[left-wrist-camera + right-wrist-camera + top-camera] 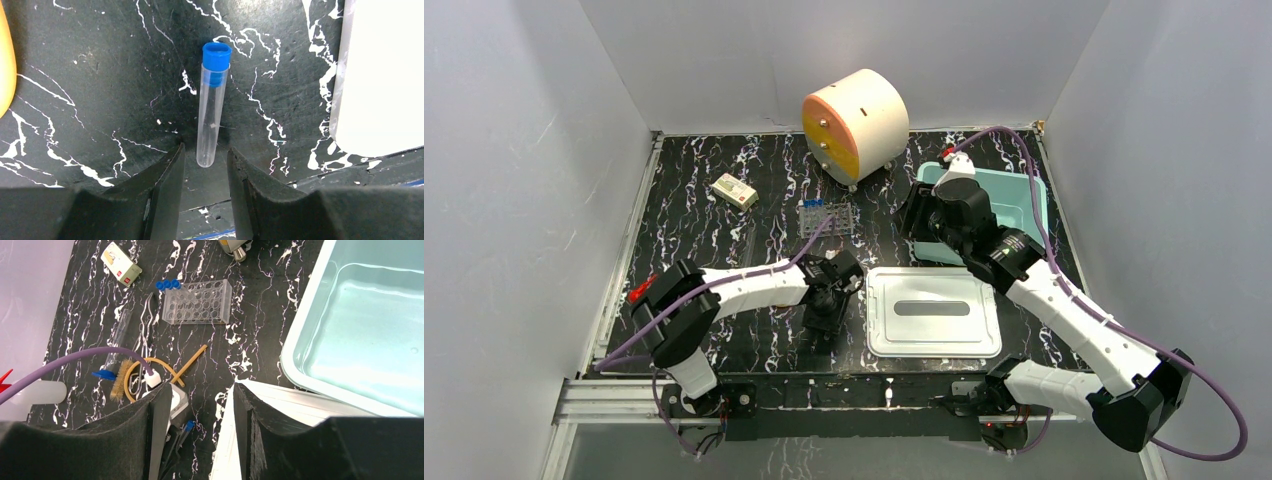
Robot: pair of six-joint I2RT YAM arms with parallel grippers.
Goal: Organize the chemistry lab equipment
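The left tool (205,148) is low over the black, white-veined marble-pattern tabletop (100,100); its jaws stand apart on either side of the rounded bottom end of a clear plastic tube with a blue cap (212,110); the fingers seem not to touch it, with a thin gap showing on each side. The tube lies flat on the tabletop, cap pointing away from the tool, just beside the flat white rectangular lid (380,75). The right tool (202,386) hangs open with nothing between its jaws, above the near corner of the teal plastic tub (360,325). Farther off stands a small clear plastic tube rack (197,302) with three blue-capped tubes (167,285) at one end; a tan rubber tubing coil (192,360) lies near it.
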